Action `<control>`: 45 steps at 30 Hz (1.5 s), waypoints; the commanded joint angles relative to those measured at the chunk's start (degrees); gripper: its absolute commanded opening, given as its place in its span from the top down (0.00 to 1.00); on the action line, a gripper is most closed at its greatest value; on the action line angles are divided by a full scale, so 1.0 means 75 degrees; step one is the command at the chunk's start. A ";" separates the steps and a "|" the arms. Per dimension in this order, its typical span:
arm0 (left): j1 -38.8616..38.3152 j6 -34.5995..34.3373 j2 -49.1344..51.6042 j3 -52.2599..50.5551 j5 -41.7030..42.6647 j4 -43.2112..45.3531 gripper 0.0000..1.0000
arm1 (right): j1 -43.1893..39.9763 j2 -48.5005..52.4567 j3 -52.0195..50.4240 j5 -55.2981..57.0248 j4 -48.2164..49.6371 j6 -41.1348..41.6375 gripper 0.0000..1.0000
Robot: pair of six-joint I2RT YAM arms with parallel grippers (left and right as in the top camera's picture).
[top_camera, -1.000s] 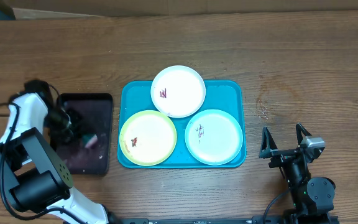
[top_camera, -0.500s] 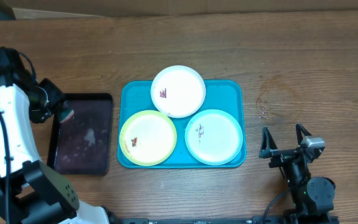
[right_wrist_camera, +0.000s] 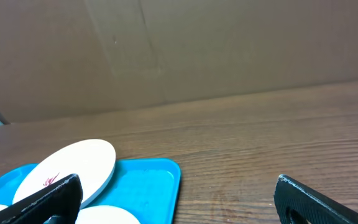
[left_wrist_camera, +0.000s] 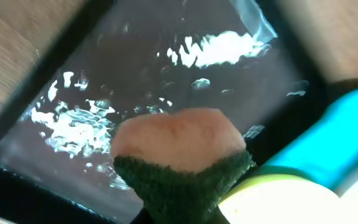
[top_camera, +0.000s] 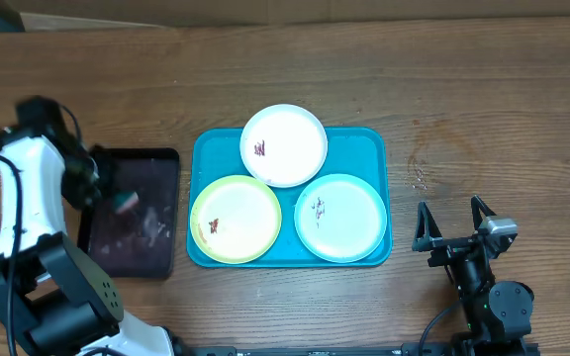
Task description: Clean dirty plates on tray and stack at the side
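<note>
The left arm [top_camera: 26,193] bends up the left side of the frame. Its left claw [top_camera: 115,198] reaches over the black tray [top_camera: 137,252]. The claw grips a sponge [left_wrist_camera: 179,146], tan on top and green below, over the tray's wet, shiny floor. The black tray's long side runs up and down the frame.

The right claw [top_camera: 453,225] sits at the lower right, spread wide and holding nothing.

The blue tray [top_camera: 372,148] lies in the middle, with its long side running left to right. It holds three plates. The white plate [top_camera: 283,145] is at the top and hangs over the top rim. The green plate [top_camera: 236,219] is lower left and the blue plate [top_camera: 340,217] is lower right. Each has a small smear.
</note>
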 commanded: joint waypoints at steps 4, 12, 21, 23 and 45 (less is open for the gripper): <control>0.0026 0.0350 -0.0737 0.1926 0.0399 -0.0688 0.96 | -0.0044 -0.0052 -0.0076 0.0047 0.0044 -0.0032 0.00; -0.0367 0.0064 -0.0694 -0.0807 -0.0822 0.0825 0.96 | -0.0044 -0.0052 -0.0076 0.0044 0.0044 -0.0032 0.00; -0.0347 0.0338 -0.0831 0.0286 0.0035 0.0017 0.96 | -0.0044 -0.0052 -0.0076 0.0047 0.0044 -0.0032 0.00; -0.0358 0.0501 -0.0935 0.1274 0.0364 -0.0542 0.96 | -0.0044 -0.0052 -0.0076 0.0047 0.0044 -0.0032 0.00; -0.0833 0.0082 -0.0758 0.0519 -0.0845 -0.0749 0.96 | -0.0044 -0.0052 -0.0076 0.0044 0.0044 -0.0032 0.00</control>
